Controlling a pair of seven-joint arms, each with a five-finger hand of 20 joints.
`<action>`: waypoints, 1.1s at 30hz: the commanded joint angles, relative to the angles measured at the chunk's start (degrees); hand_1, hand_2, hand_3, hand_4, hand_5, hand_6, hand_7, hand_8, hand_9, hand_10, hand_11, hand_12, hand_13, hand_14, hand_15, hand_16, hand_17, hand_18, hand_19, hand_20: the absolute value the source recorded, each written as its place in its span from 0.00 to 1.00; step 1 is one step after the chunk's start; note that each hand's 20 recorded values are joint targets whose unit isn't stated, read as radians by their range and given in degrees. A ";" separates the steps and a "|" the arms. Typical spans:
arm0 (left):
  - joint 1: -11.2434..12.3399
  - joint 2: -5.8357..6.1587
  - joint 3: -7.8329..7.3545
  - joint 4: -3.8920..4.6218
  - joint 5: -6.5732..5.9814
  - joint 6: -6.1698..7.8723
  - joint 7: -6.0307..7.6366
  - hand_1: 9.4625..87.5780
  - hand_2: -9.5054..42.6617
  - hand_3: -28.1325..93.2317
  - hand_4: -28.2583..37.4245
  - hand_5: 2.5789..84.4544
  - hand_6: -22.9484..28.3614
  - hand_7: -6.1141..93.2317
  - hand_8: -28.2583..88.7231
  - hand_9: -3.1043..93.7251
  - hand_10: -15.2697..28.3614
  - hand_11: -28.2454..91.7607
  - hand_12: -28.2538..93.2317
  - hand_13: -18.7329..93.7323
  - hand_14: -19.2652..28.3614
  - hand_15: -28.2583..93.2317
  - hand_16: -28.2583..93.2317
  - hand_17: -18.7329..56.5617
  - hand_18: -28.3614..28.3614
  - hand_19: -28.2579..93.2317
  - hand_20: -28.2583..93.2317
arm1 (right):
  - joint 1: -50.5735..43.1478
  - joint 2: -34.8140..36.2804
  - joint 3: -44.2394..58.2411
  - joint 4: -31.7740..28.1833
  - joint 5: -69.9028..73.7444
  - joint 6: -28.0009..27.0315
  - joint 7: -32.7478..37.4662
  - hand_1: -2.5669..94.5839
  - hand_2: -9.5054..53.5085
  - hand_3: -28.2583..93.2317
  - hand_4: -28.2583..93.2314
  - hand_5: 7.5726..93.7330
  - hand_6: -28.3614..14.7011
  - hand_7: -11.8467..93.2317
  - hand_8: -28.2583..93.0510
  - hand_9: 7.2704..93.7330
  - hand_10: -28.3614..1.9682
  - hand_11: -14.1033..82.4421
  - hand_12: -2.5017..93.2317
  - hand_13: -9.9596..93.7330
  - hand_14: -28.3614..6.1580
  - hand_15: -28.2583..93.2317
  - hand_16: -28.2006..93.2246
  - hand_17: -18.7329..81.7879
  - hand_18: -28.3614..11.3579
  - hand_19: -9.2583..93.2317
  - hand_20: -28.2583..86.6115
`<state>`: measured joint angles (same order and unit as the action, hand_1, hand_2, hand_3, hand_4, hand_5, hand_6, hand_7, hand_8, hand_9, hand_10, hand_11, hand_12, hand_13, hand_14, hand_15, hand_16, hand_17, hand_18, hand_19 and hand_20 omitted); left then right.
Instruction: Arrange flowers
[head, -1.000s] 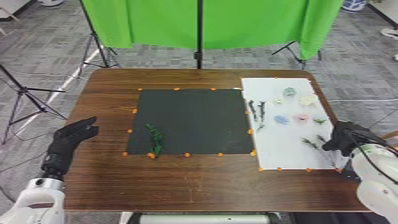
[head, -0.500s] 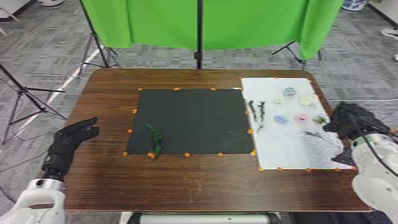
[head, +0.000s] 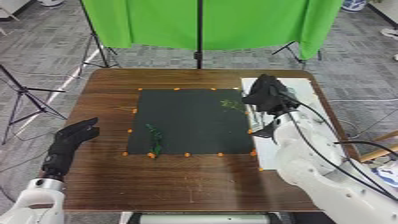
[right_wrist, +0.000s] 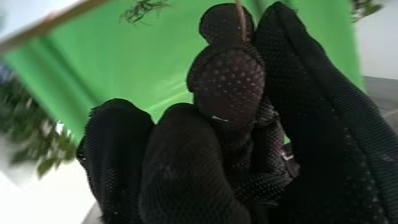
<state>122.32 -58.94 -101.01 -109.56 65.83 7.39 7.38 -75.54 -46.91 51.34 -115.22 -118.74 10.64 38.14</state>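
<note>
Sprig, yellow-green and finely branched (head: 233, 105), in the right hand (head: 266, 95). Head view: its leafy part reaches out to the left of the glove, over the upper right corner of the black mat (head: 191, 120). Whether the leaves touch the mat or hang above it, cannot tell. Hand itself sits over the white board (head: 303, 92) and its edge beside the mat, hiding part of both board and gap.

Right wrist view: thin brown stem (right_wrist: 241, 20) pinched at the glove's tips, held between thumb and finger. Feathery green bit (right_wrist: 142, 9) a little apart from the glove – same sprig or not, cannot tell. Blurred foliage (right_wrist: 27, 125) farther off, green curtain (right_wrist: 115, 55) behind the glove.

Second stem, dark green and leafy (head: 155, 140), lies on the mat near its left side, roughly upright as the head view sees it, well apart from the right hand and from the sprig. Orange markers (head: 187, 155) along the mat's edges.

Left hand (head: 73, 135) at the left side of the brown table (head: 178, 185), to the left of the mat – open, fingers relaxed, nothing in it, well apart from the sprig.
</note>
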 joint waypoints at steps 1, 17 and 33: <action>0.36 0.02 0.19 0.09 0.48 -0.74 -1.16 0.28 0.20 0.76 0.14 0.55 0.54 0.18 0.19 0.52 0.68 0.40 0.32 0.50 0.78 0.39 0.22 0.37 0.71 0.30 0.37 | 3.98 -14.88 -5.23 5.46 5.64 0.18 -0.62 0.63 0.00 0.68 0.16 0.89 0.57 0.39 0.38 1.00 0.63 0.63 0.31 1.00 0.85 0.82 0.44 0.94 0.46 1.00 0.74; 0.31 0.32 0.14 0.06 0.67 -1.53 -1.80 0.28 0.20 0.76 0.14 0.55 0.54 0.18 0.19 0.52 0.68 0.40 0.32 0.50 0.78 0.39 0.22 0.37 0.71 0.30 0.37 | 3.91 -20.14 -9.97 11.38 10.21 2.11 1.02 0.66 0.00 0.66 0.17 0.87 0.53 0.39 0.38 1.00 0.61 0.61 0.27 1.00 0.82 0.79 0.40 0.96 0.55 1.00 0.61; 0.81 0.30 -0.29 -0.06 0.79 -2.63 -2.52 0.28 0.20 0.76 0.14 0.55 0.54 0.18 0.19 0.52 0.68 0.40 0.32 0.50 0.78 0.39 0.22 0.37 0.71 0.30 0.37 | 2.95 -21.70 -11.64 14.40 5.69 3.36 2.57 0.66 0.00 0.66 0.17 0.87 0.53 0.39 0.38 1.00 0.59 0.59 0.26 1.00 0.81 0.77 0.39 0.96 0.57 0.98 0.56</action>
<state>122.19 -58.42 -100.95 -109.59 66.35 5.59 5.84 -71.21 -67.76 39.94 -101.43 -112.85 13.38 39.95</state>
